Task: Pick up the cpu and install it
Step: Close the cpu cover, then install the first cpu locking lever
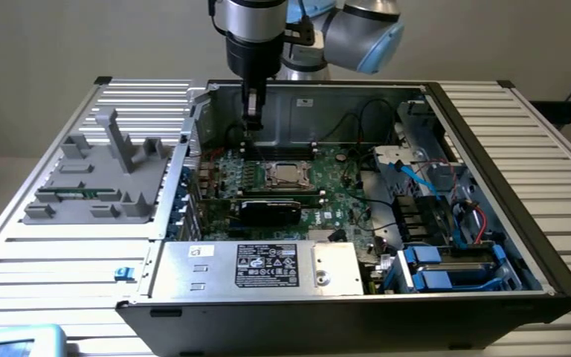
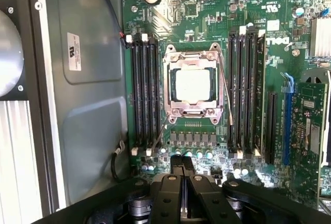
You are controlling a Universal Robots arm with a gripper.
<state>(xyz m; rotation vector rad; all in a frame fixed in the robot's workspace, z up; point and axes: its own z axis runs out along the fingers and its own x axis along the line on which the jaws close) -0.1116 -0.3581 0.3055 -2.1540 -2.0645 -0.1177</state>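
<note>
In the exterior view, an open black desktop computer case (image 1: 484, 245) lies on a ribbed silver metal counter (image 1: 553, 163) and takes up the middle of the frame. The grey and blue robot arm (image 1: 350, 33) comes in at the upper middle, and its dark end effector (image 1: 253, 128) points straight down inside the case, above the far edge of the green motherboard (image 1: 340, 197). The cpu (image 1: 288, 173), a small flat square chip with a silvery-beige metal top, lies in the socket near the middle of the board, apart from the end effector. A silver box with a white label (image 1: 256, 266) fills the lower middle of the case. A grey plastic fixture (image 1: 97, 182) stands on the counter at the exterior view's left.

In the wrist view, the cpu (image 2: 193, 86) lies flat inside the square metal socket frame (image 2: 170, 87), with rows of black memory slots (image 2: 146, 92) on both sides. The end effector (image 2: 182, 168) has its two black fingers (image 2: 170, 193) pressed together with nothing between them, clear of the chip.
</note>
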